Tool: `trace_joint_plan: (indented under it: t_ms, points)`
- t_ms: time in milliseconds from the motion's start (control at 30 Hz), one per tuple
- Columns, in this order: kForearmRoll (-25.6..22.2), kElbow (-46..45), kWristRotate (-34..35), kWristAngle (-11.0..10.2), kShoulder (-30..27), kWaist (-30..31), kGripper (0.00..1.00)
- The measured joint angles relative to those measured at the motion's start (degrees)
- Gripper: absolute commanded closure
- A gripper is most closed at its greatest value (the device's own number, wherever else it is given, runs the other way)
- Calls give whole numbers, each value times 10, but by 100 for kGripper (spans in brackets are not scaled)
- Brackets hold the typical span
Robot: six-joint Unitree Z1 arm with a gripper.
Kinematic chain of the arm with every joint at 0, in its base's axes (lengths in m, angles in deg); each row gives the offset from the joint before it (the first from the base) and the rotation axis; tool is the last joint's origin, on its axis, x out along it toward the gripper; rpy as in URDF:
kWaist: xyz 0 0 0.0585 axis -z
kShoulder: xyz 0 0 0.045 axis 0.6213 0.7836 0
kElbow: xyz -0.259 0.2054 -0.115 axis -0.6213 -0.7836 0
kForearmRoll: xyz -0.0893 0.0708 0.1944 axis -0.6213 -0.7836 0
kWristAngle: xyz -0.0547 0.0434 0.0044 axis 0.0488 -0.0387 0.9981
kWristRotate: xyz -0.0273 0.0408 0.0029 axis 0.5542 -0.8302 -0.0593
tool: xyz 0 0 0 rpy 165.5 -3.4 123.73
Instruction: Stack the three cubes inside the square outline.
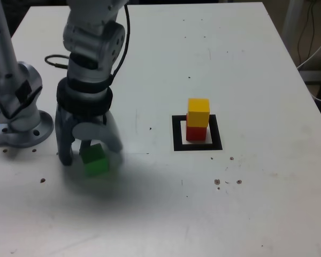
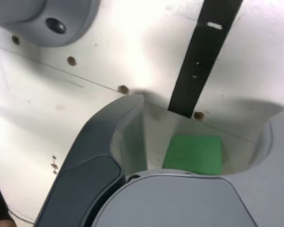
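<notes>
In the exterior view the green cube (image 1: 95, 159) sits on the white table at the left, between the two fingers of my gripper (image 1: 92, 156), which reaches straight down over it. The wrist view shows the green cube (image 2: 194, 153) inside the gripper (image 2: 196, 142) with a gap on each side, so the jaws stand open around it. The yellow cube (image 1: 198, 111) rests on the red cube (image 1: 196, 133), and both stand inside the square outline (image 1: 177, 134) at the middle right.
The arm's grey base (image 1: 18, 115) is bolted at the exterior view's left edge, with a black cable (image 1: 56, 61) behind it. A narrow black strip (image 2: 203, 56) lies on the table just beyond the green cube. Small dark specks dot the tabletop (image 1: 224, 182).
</notes>
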Motion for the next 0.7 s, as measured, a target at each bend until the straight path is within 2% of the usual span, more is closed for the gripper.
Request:
trace_joint_plan:
  t_ms: [167, 367, 700]
  points:
    - [-3, 9, 0, -11, 1, 0, 75]
    - [3, 17, 0, -15, 4, 0, 76]
    - [9, 19, -1, -9, 5, 0, 75]
